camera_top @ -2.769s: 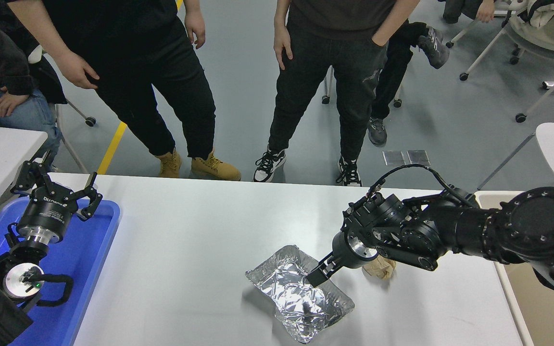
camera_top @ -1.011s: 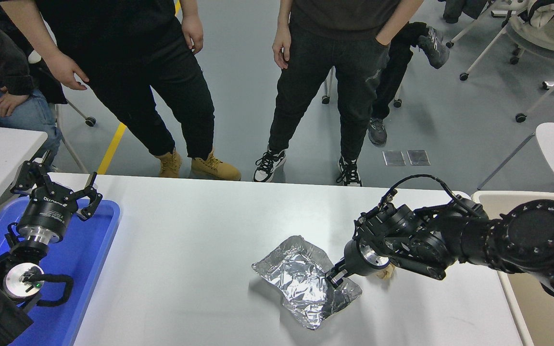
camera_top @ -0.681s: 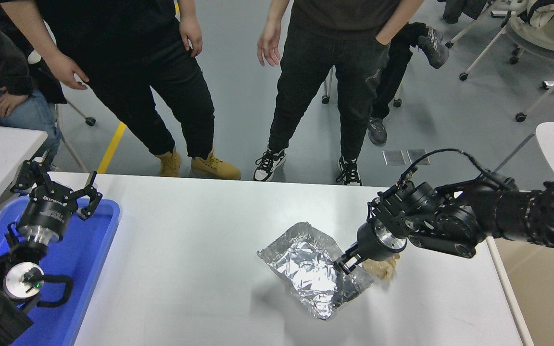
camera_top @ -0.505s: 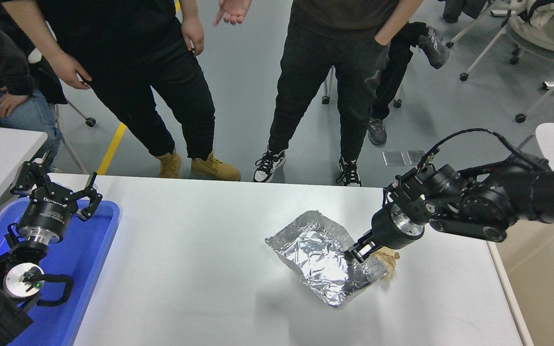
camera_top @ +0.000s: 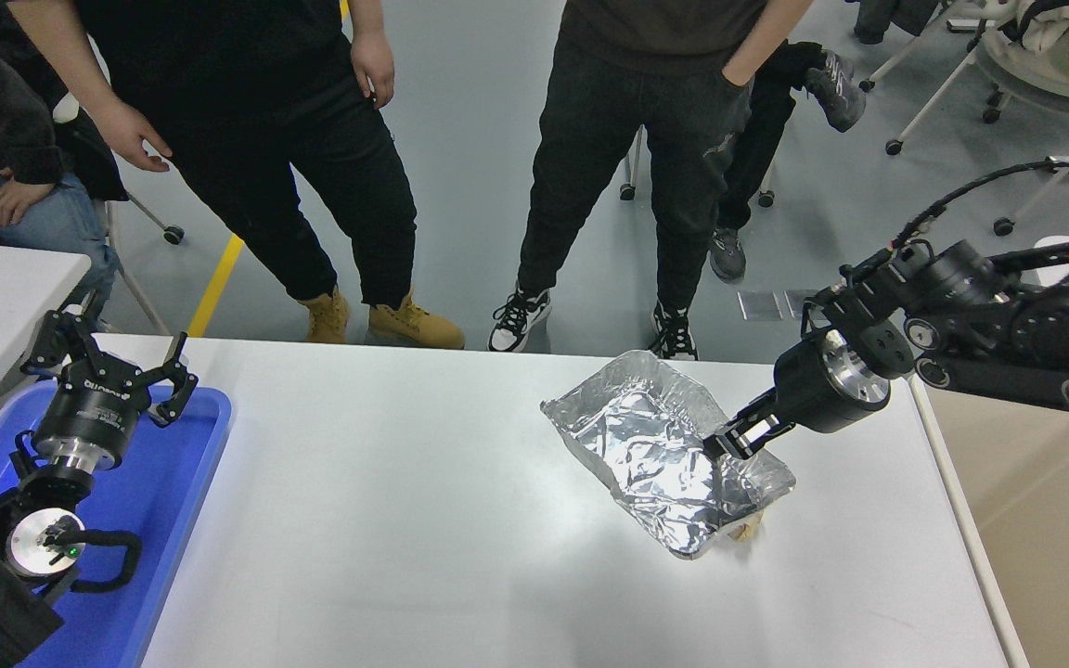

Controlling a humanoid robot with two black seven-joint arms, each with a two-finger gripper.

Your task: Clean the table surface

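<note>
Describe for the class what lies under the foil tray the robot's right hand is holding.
Under the foil tray, gripped by the right hand, only a small tan scrap peeks out at its near corner on the table surface. The tray covers the rest of it.

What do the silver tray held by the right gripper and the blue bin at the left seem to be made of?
Foil tray: thin aluminium foil by its look, shiny, heavily crinkled, with bent walls. Blue bin: probably moulded plastic, smooth, evenly coloured, with rounded rim and soft sheen.

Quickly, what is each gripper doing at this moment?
Left gripper: open, empty, parked above the blue tray.
Right gripper: shut on the foil tray.
</note>
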